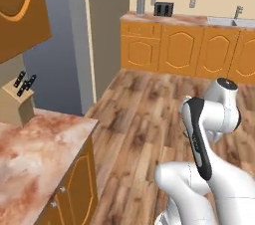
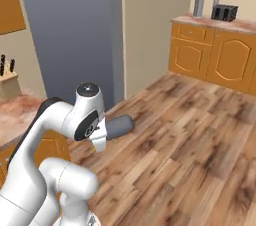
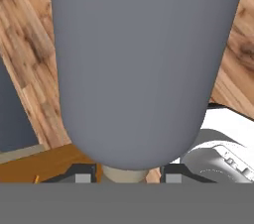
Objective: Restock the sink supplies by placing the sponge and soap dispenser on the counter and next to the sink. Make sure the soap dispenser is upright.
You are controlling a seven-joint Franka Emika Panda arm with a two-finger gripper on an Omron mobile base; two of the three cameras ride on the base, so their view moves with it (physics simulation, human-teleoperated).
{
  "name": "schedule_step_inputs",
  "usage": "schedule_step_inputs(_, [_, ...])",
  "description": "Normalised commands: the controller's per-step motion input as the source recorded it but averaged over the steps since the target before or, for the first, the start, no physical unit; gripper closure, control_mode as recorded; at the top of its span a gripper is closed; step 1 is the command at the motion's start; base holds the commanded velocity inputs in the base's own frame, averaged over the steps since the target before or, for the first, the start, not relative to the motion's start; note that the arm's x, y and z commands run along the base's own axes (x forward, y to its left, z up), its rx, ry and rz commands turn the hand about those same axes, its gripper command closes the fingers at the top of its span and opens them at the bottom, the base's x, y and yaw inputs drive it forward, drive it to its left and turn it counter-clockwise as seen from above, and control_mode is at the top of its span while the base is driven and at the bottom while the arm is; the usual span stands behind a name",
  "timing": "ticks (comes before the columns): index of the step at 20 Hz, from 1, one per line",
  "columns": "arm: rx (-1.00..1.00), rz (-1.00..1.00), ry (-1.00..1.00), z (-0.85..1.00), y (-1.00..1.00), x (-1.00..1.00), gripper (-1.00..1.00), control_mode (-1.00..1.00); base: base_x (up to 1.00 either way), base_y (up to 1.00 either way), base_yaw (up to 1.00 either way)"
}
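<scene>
My pincer [image 3: 126, 174] is drawn in narrow and has hold of the soap dispenser [image 3: 134, 64], the two dark tips flanking its pale, slimmer end while the slate-grey body swells up across the hand view. From the right base view the bottle sticks out sideways from the hand, lying roughly level over the wooden floor [image 1: 144, 104] and touching nothing else. I take that as a carrying posture, not a placing one: gripped at the narrow end, the load rides close to the wrist with the arm folded in over the base, which suits driving. It does mean the bottle will need turning upright before it goes down, since the job wants it standing. Just beside the base on the left is the near table [image 1: 30, 154], marbled stone with a knife block [image 1: 17, 102] at its back, but that is not the destination. The sink [image 1: 231, 21] is set into the far table [image 1: 189, 19] across the room, well apart from where I am, with a toaster [image 1: 163, 9] and a grey canister [image 1: 141, 3] further along it. So I judge this to be the transport leg, with the approach and the set-down next to the basin not yet begun.
</scene>
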Motion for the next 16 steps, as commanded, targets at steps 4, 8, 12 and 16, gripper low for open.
schedule_step_inputs(4, [0.0, 0.0, 0.0, 0.0, 0.0, 0.0, 1.0, 1.0, 0.63, -0.46, -0.52])
schedule_step_inputs(8, [0.0, 0.0, 0.0, 0.0, 0.0, 0.0, 1.0, 1.0, 0.94, -0.23, -0.38])
schedule_step_inputs(12, [0.0, 0.0, 0.0, 0.0, 0.0, 0.0, 1.0, 1.0, 1.0, -0.13, -0.28])
schedule_step_inputs(16, [0.0, 0.0, 0.0, 0.0, 0.0, 0.0, 1.0, 1.0, 1.0, -0.04, -0.23])
